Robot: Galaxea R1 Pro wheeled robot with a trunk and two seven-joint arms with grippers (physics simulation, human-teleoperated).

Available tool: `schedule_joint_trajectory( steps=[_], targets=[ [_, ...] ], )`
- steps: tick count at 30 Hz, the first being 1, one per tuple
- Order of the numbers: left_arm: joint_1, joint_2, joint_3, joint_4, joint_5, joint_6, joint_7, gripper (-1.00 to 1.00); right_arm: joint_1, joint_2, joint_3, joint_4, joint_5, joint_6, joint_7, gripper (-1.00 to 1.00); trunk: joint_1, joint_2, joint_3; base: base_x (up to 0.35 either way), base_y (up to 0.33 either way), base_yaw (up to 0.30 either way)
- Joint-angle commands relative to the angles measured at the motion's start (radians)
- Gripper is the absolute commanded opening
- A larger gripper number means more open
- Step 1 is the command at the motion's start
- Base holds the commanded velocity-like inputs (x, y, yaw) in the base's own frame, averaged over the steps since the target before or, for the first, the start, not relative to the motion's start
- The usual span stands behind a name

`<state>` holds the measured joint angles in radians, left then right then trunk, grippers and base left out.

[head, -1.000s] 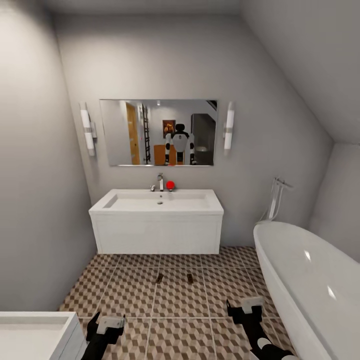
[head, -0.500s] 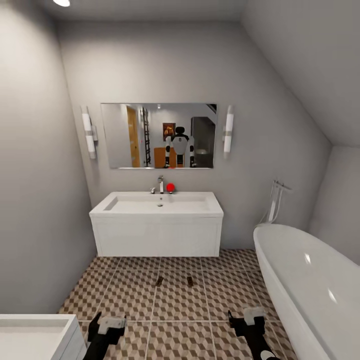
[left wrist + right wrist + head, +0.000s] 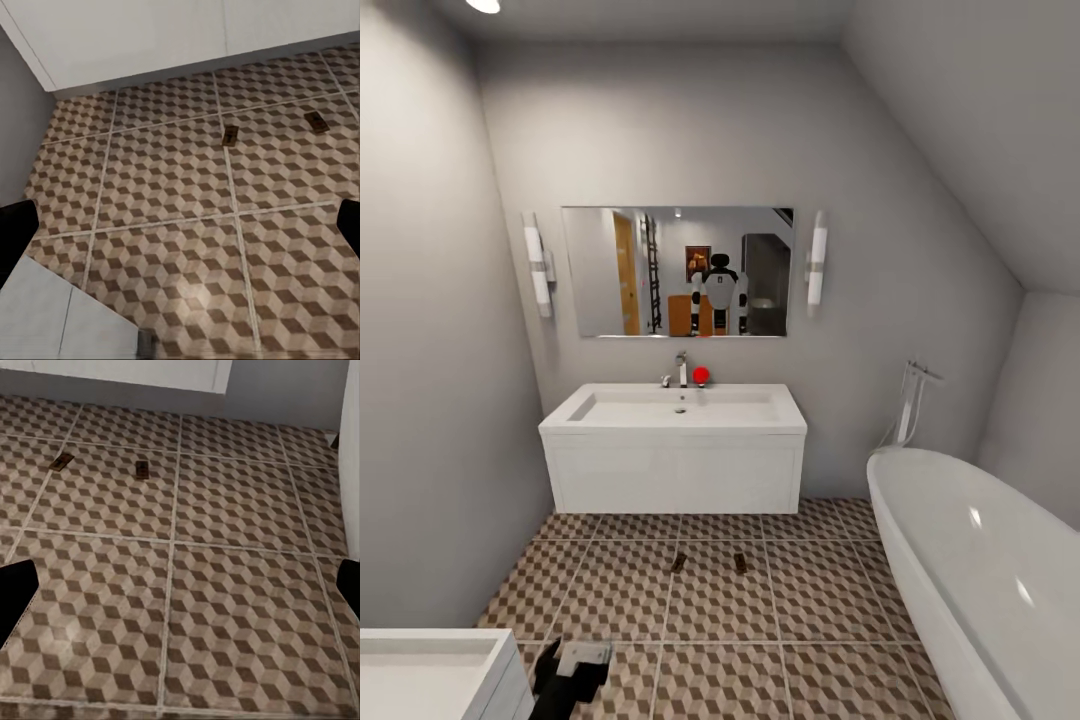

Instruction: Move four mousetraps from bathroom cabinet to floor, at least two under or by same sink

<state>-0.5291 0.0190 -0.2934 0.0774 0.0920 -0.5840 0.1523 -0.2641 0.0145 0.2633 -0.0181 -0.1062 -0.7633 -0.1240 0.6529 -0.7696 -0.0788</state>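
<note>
At the centre of the head view a white wall-hung sink [image 3: 673, 405] stands against the grey back wall, with a chrome tap [image 3: 680, 368] and a small red object [image 3: 701, 374] on its rear ledge. Above it hangs a mirror [image 3: 677, 271] flanked by two tube lights, and the robot's reflection shows in the glass. Below the sink, on the cube-patterned bathroom floor [image 3: 620, 600], two mousetraps lie a little apart in the lower middle of the frame: the left mousetrap [image 3: 679, 562] and the right mousetrap [image 3: 740, 562], both in front of the sink unit rather than beneath it. A white bathtub [image 3: 980, 570] fills the lower right, and the corner of a white unit [image 3: 430, 670] sits in the lower left. Just right of that unit, at the bottom edge, is the left gripper [image 3: 575, 668]; from here I cannot tell how its jaws stand.

In the left wrist view the same two traps lie in the upper right on the tiles, below the white sink front. The dark fingertips [image 3: 15, 225] sit at the far left and right edges, so the jaws are spread wide and hold nothing.

In the right wrist view the two traps lie in the upper left. The right gripper [image 3: 180, 592] has its dark fingertips [image 3: 15, 592] at opposite edges, jaws spread and empty.
</note>
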Motion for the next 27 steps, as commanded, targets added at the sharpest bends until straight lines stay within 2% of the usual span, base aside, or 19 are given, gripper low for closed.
schedule_joint_trajectory(
  steps=[1,5,6,11,12,13,18,20,23,25,27],
  targets=[
    [-0.002,-0.001,-0.009,0.003,0.009,0.013,0.001,1.00,0.005,0.004,0.008,0.000,-0.011,-0.008,-0.004,1.00,0.000,-0.001,-0.002,0.000,0.000,0.000],
    [-0.002,-0.001,-0.009,0.004,0.009,0.087,0.002,1.00,0.011,0.008,0.007,-0.003,-0.011,-0.012,-0.008,1.00,0.000,-0.001,-0.002,0.000,0.000,0.000],
    [-0.002,-0.001,-0.009,0.004,0.009,0.170,0.002,1.00,0.014,0.009,0.005,-0.004,-0.012,-0.013,-0.010,1.00,0.000,-0.001,-0.002,0.000,0.000,0.000],
    [-0.002,0.003,-0.009,0.004,0.010,0.346,0.003,1.00,0.015,0.008,0.004,-0.014,-0.013,0.017,-0.014,1.00,0.000,-0.001,-0.002,0.000,0.000,0.000],
    [-0.002,0.004,-0.009,0.004,0.011,0.435,0.003,1.00,0.015,0.004,0.003,-0.023,-0.013,0.076,-0.014,1.00,0.000,-0.001,-0.002,0.000,0.000,0.000],
    [-0.001,0.005,-0.009,0.004,0.012,0.451,0.003,1.00,0.016,0.003,0.003,-0.027,-0.013,0.092,-0.015,1.00,0.000,-0.001,-0.002,0.000,0.000,0.000],
    [0.041,0.017,-0.008,0.005,0.012,0.499,0.002,1.00,0.016,-0.009,0.002,-0.060,-0.014,0.164,-0.023,1.00,0.000,-0.001,-0.002,0.000,0.000,0.000],
    [0.075,0.038,-0.008,0.005,0.012,0.503,-0.001,1.00,0.016,-0.015,0.001,-0.078,-0.014,0.177,-0.025,1.00,0.000,-0.001,-0.002,0.000,0.000,0.000],
    [0.117,0.071,-0.008,0.005,0.013,0.471,-0.005,1.00,0.016,-0.029,0.000,-0.092,-0.015,0.184,-0.025,1.00,0.000,-0.001,-0.002,0.000,0.000,0.000],
    [0.131,0.083,-0.008,0.005,0.013,0.442,-0.006,1.00,0.016,-0.036,0.000,-0.094,-0.015,0.186,-0.025,1.00,0.000,-0.001,-0.002,0.000,0.000,0.000],
    [0.153,0.095,-0.008,0.005,0.014,0.385,-0.006,1.00,0.016,-0.045,-0.001,-0.097,-0.015,0.187,-0.024,1.00,0.000,-0.001,-0.002,0.000,0.000,0.000]
  ],
)
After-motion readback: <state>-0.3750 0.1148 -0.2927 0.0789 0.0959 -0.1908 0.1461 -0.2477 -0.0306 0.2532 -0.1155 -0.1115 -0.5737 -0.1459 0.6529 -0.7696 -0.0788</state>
